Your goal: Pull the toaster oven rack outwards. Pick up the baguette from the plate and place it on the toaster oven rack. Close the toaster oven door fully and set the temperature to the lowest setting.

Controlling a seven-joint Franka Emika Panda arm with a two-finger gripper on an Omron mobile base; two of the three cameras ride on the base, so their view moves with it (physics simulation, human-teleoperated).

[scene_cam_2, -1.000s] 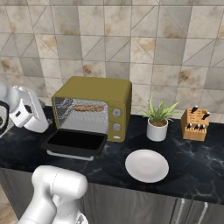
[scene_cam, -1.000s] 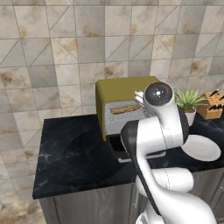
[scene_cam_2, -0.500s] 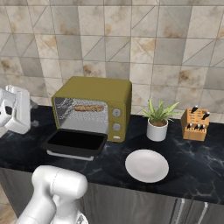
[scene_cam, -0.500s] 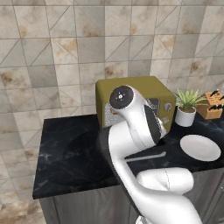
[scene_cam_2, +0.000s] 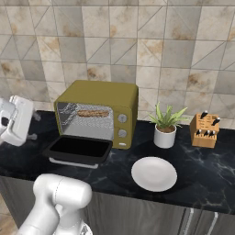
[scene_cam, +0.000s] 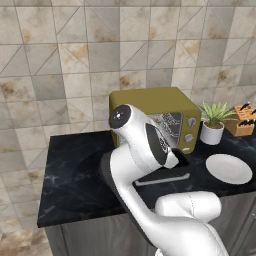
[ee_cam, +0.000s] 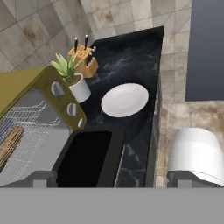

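The olive-yellow toaster oven (scene_cam_2: 98, 96) stands on the black counter with its door (scene_cam_2: 80, 149) folded down flat. Inside it, the baguette (scene_cam_2: 94, 113) lies on the silvery rack (ee_cam: 26, 131); in the hand view the baguette (ee_cam: 11, 144) is at the far left. The white plate (scene_cam_2: 153, 173) is bare, right of the door. My gripper (ee_cam: 116, 179) is open with nothing between its widely spread fingertips. It hovers left of the oven, apart from it, and looks along the oven's front past the three grey knobs (ee_cam: 71, 108). My arm hides the oven's cavity in the left base view.
A potted plant (scene_cam_2: 165, 131) and a wooden knife block (scene_cam_2: 204, 131) stand to the right of the oven near the tiled wall. The counter's front edge (ee_cam: 153, 127) drops to the floor close beside the open door.
The arm has swung leftwards across the left base view and covers less of the oven. The hand stays left of the oven. Door, baguette and plate have not moved.
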